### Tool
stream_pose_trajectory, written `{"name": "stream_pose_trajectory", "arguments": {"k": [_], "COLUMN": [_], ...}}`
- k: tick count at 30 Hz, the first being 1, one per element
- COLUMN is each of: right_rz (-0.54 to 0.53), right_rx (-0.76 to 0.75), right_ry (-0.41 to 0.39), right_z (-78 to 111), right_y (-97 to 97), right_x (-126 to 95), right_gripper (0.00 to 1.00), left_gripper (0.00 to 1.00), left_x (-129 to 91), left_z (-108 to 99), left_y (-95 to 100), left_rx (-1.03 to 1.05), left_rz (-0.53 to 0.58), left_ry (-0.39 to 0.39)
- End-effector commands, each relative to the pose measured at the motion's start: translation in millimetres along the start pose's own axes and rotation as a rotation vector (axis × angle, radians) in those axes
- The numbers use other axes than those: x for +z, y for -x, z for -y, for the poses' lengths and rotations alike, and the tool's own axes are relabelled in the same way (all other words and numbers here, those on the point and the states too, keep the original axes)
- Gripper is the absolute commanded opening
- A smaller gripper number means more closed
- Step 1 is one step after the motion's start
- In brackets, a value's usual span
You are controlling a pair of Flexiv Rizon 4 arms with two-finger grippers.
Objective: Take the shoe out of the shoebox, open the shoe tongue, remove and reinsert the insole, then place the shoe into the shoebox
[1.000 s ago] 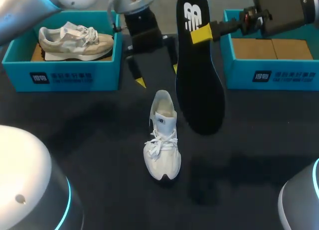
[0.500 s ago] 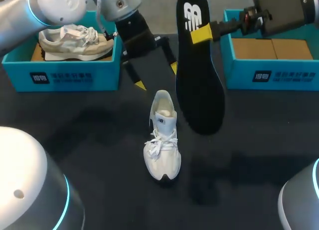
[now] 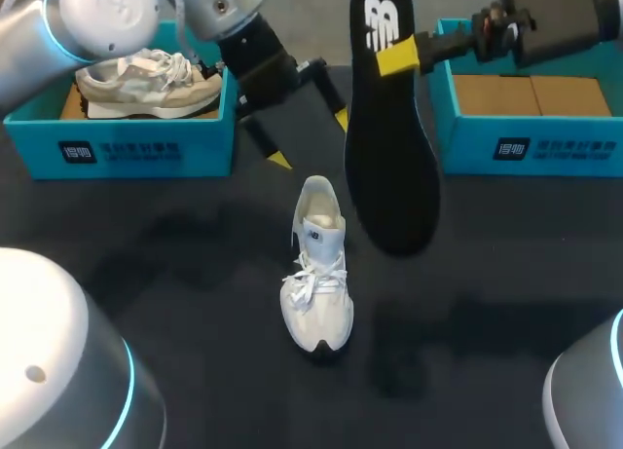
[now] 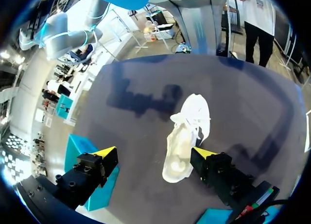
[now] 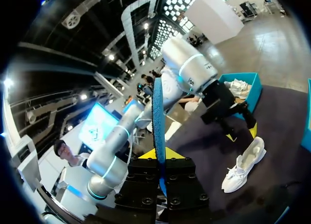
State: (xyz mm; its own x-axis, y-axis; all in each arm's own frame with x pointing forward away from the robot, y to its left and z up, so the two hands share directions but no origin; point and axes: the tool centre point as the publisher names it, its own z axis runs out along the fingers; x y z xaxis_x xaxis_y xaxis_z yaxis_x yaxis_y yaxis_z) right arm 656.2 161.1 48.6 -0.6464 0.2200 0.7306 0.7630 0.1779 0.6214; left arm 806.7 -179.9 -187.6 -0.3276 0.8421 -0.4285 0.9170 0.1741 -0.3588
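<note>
Insole (image 3: 389, 157) held for reinsertion.
The right end effector (image 3: 397, 57) pinches it above the table (image 3: 195, 274); the left end effector (image 3: 310, 139), spread, should brace the shoe (image 3: 317, 264) while the toe end enters first.

- White mesh-cloth sneaker (image 3: 316, 274) at the table's centre: woven upper, flat fabric laces, smooth rubbery sole rim
- Long black insole (image 3: 389, 167) toward 1 o'clock: matt face, smooth white print
- Teal cardboard shoebox (image 3: 117, 149) at 10 o'clock and teal cardboard box (image 3: 531, 149) at 2 o'clock: smooth, matt; bare brown card inside the latter
- Beige suede-like sneaker (image 3: 146, 84) in the 10 o'clock box: soft, napped
- Dark tabletop (image 3: 175, 274): matt
</note>
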Motion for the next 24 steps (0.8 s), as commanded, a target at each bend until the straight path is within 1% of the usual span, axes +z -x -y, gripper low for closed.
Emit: {"name": "stream_pose_trajectory", "arguments": {"k": [1,5,7,8,10,11,13,14,15,17,18,20,23,24], "right_rz": [-0.027,-0.063,-0.069,-0.100,-0.098,-0.121,-0.126,-0.151,-0.147,-0.147,-0.164,-0.181,-0.187,-0.199], "right_rx": [0.028,0.095,0.102,0.135,0.150,0.179,0.214,0.244,0.251,0.257,0.304,0.349,0.376,0.447], "right_ry": [0.026,0.056,0.059,0.081,0.077,0.087,0.086,0.098,0.100,0.099,0.100,0.104,0.112,0.115], "right_z": [-2.5,-9.3,-10.4,-14.0,-16.4,-17.3,-18.8,-19.0,-20.1,-20.4,-21.7,-22.6,-23.2,-22.5], "right_y": [6.8,11.7,12.1,13.7,14.8,15.6,18.4,19.7,21.1,21.5,26.0,29.3,31.6,37.3], "right_x": [-0.5,-7.5,-8.4,-11.5,-13.6,-14.3,-16.0,-16.3,-17.0,-17.2,-18.3,-18.7,-19.1,-18.8], "right_gripper": [0.00,0.00,0.00,0.00,0.00,0.00,0.00,0.00,0.00,0.00,0.00,0.00,0.00,0.00], "left_gripper": [1.00,1.00,1.00,1.00,1.00,1.00,1.00,1.00,1.00,1.00,1.00,1.00,1.00,1.00], "left_x": [-6.1,-14.2,-15.8,-21.1,-24.5,-25.7,-27.9,-28.7,-30.1,-30.8,-36.5,-43.2,-47.9,-59.1], "left_z": [3.9,3.3,3.5,3.9,4.7,4.8,5.7,6.0,6.8,7.3,10.6,13.2,15.1,19.7], "left_y": [-8.5,-3.4,-2.3,1.3,3.5,4.4,6.2,6.9,7.8,8.1,10.7,13.4,15.4,20.5], "left_rx": [0.010,0.033,0.034,0.058,0.075,0.078,0.090,0.093,0.109,0.111,0.140,0.153,0.164,0.191], "left_rz": [0.097,0.175,0.188,0.244,0.278,0.287,0.307,0.310,0.330,0.334,0.376,0.411,0.428,0.469], "left_ry": [0.013,0.023,0.023,0.028,0.028,0.026,0.020,0.018,0.019,0.017,0.019,0.018,0.018,0.017]}}
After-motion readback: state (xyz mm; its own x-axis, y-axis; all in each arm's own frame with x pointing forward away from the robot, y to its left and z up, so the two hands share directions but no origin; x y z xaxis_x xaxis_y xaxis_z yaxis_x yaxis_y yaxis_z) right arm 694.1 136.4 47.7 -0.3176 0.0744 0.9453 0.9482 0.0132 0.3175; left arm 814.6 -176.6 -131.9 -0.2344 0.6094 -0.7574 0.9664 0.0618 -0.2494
